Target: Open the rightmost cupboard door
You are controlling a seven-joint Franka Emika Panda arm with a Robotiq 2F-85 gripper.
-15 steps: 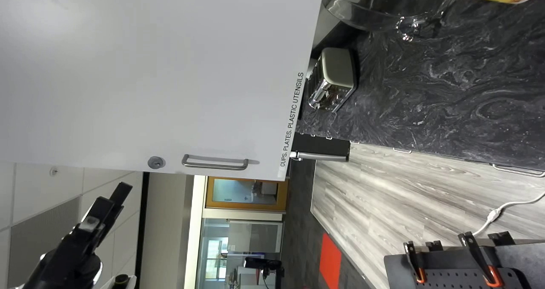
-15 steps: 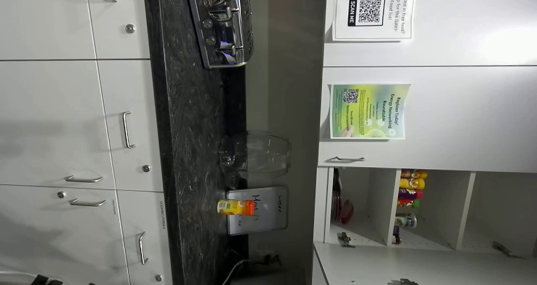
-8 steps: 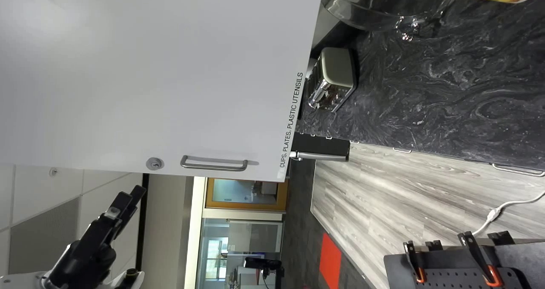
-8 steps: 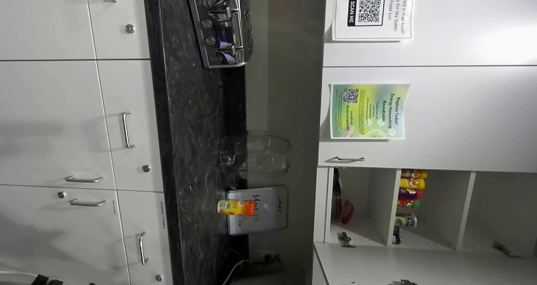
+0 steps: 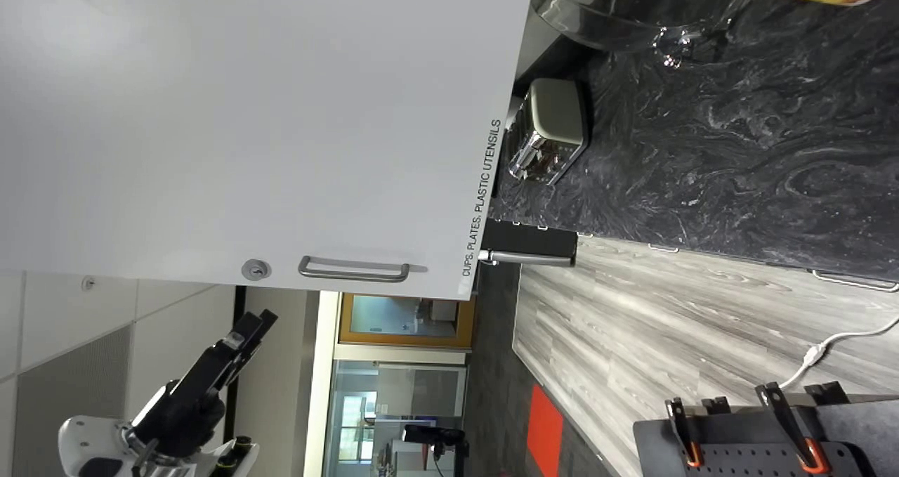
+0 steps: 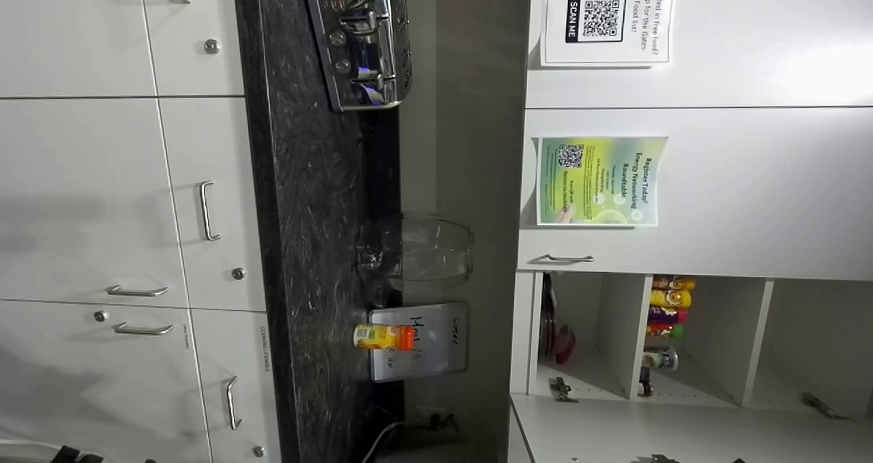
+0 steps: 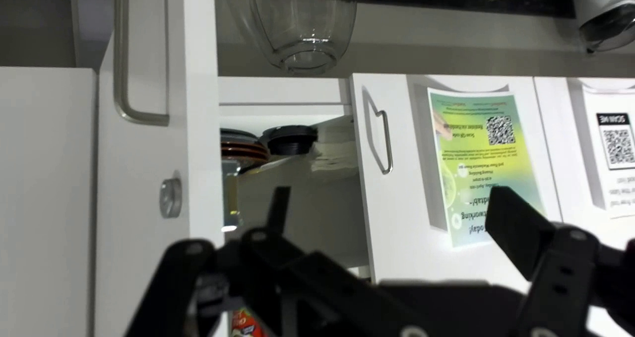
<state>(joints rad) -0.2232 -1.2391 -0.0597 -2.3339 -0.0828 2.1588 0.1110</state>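
Cupboard door [image 5: 267, 126]: already stands open, swung out on its hinges [image 6: 560, 389], outer face showing in an exterior view. Bar handle [image 5: 353, 276] and lock [image 5: 256, 270] near the door's free edge, presumably so a pull there gets leverage; label [image 5: 482, 197] along its bottom edge, likely for reading from below.

Claw [image 7: 387, 203]: spread wide, holding nothing, off the handle; near the door's free edge, facing past it toward the inner side. Judgement: posed to push the door wider from within; one finger could snag the edge.

Inward of the door: plates [image 7: 243, 151], bottles [image 6: 667, 315]. Below the door: counter [image 5: 737, 147] with toaster [image 5: 558, 110] and clear vessel [image 6: 436, 245], out of its swing, I think.
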